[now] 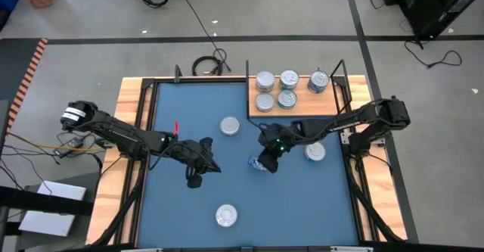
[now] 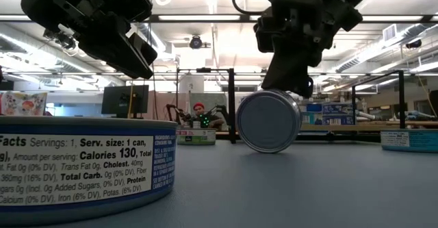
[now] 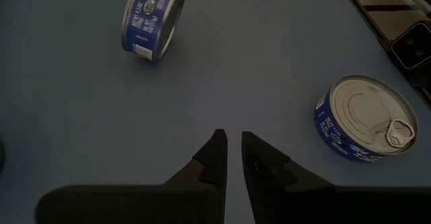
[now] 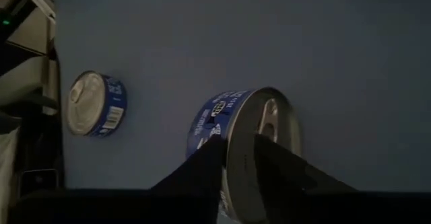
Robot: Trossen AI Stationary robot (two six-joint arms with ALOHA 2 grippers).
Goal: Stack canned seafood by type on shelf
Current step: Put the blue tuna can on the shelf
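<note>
My right gripper (image 1: 265, 161) is over the middle of the blue mat, opening around a blue-labelled tin (image 2: 268, 120) that stands on its edge. My left gripper (image 3: 233, 145) hovers just left of it (image 1: 198, 166), slightly open and touching nothing. The light wooden shelf (image 1: 302, 108) at the mat's far right corner carries five silver-lidded tins (image 1: 287, 89), all standing flat. Loose tins lie flat on the mat: one (image 1: 230, 126) between the grippers and the shelf, one (image 1: 315, 152) right of the right gripper, and one (image 1: 225, 216) near the front edge. My right gripper has the tin's rim between its fingers, one finger (image 4: 286, 167) on the pull-tab lid (image 4: 266, 126) side, the other on the blue-labelled side wall. The fingers come slanting down from above onto its upper rim. The tin hangs on edge; I cannot tell whether its lower rim (image 2: 268, 151) touches the mat.
A black frame (image 1: 249, 85) borders the shelf and the mat's edges. The near tin (image 2: 82, 166) fills the low view's left foreground. Open blue mat (image 1: 302, 199) lies near-right and far-left of the grippers. Beyond the table a person in a red cap (image 2: 198, 108) sits in the room.
</note>
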